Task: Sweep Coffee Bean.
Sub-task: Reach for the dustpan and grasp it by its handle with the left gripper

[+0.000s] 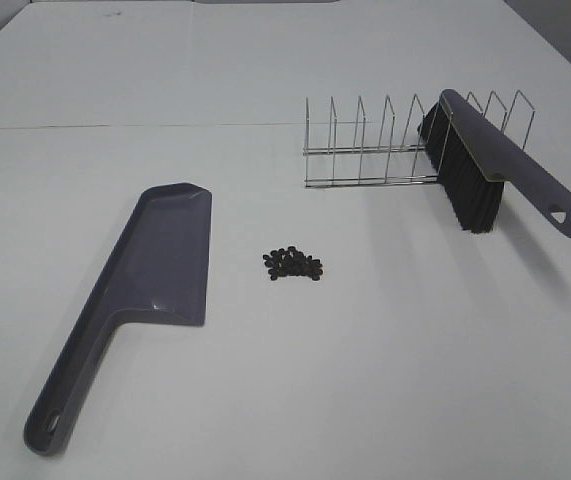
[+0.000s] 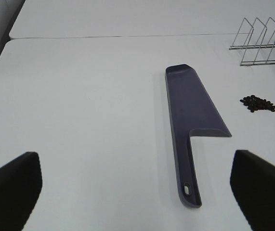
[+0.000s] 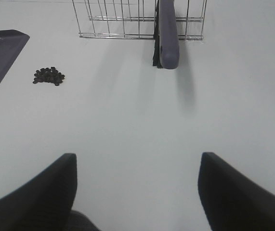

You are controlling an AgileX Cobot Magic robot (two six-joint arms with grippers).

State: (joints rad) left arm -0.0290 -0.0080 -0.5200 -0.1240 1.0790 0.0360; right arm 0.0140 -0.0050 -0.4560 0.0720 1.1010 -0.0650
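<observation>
A small cluster of dark coffee beans point(image 1: 293, 264) lies on the white table point(image 1: 295, 390), mid-centre; it also shows in the left wrist view point(image 2: 257, 103) and the right wrist view point(image 3: 49, 76). A grey-purple dustpan point(image 1: 145, 280) lies flat to the left of the beans, handle toward the front; it shows in the left wrist view point(image 2: 195, 115) too. A grey-purple brush point(image 1: 485, 170) with black bristles leans in a wire rack point(image 1: 375, 150) at the back right. My left gripper point(image 2: 135, 185) is open and empty, short of the dustpan handle. My right gripper point(image 3: 137, 187) is open and empty, short of the brush handle point(image 3: 168, 38).
The wire rack has several upright dividers and stands behind the beans. A seam line point(image 1: 115, 125) crosses the table at the back. No arm shows in the exterior high view.
</observation>
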